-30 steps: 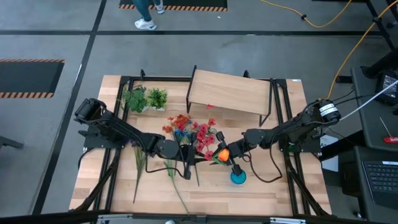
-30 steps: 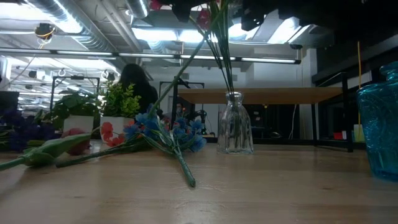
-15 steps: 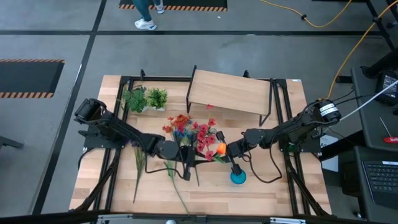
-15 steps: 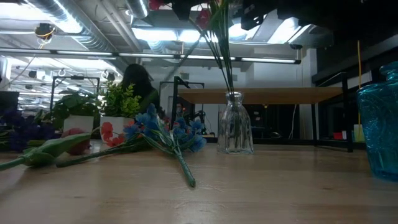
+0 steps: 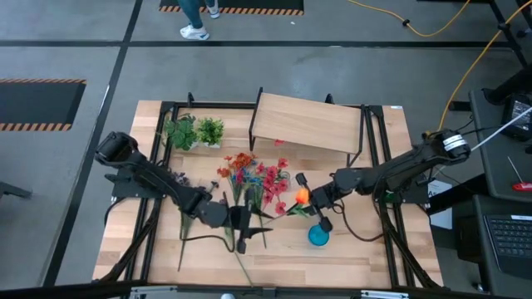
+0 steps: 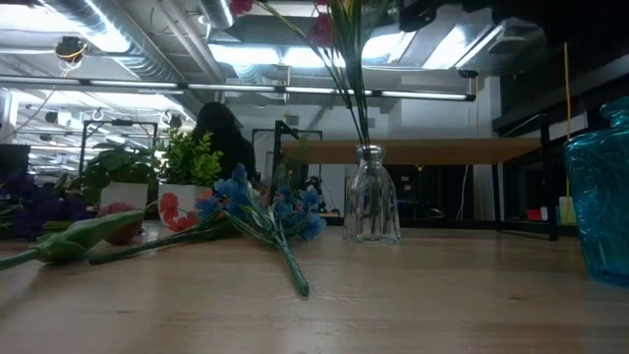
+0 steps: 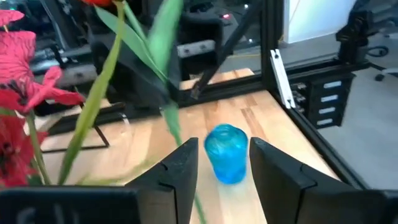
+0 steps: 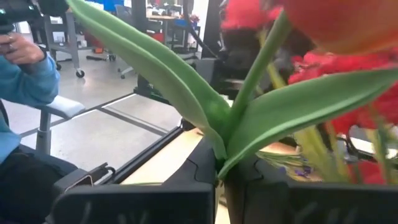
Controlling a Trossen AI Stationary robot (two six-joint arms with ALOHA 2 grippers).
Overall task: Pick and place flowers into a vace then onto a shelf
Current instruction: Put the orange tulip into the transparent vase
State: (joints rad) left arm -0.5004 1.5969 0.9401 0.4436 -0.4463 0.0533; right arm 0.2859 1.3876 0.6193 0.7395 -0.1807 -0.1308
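Right end effector [image 5: 309, 199] sits mid-table, fingers together, clamped on the stem of an orange tulip [image 5: 300, 196] whose broad green leaves [image 8: 186, 87] fan out just past the fingers. Left end effector [image 5: 242, 235] is at about 8 o'clock from it, fingers apart and holding nothing; between them its wrist view frames the blue vase [image 7: 227, 154]. A clear glass vase [image 6: 371, 208] stands upright with several stems in it. More flowers [image 6: 257, 216] lie flat on the table [image 5: 374, 249]. Shelf [image 5: 306, 122] stands at 12 o'clock, near the far edge.
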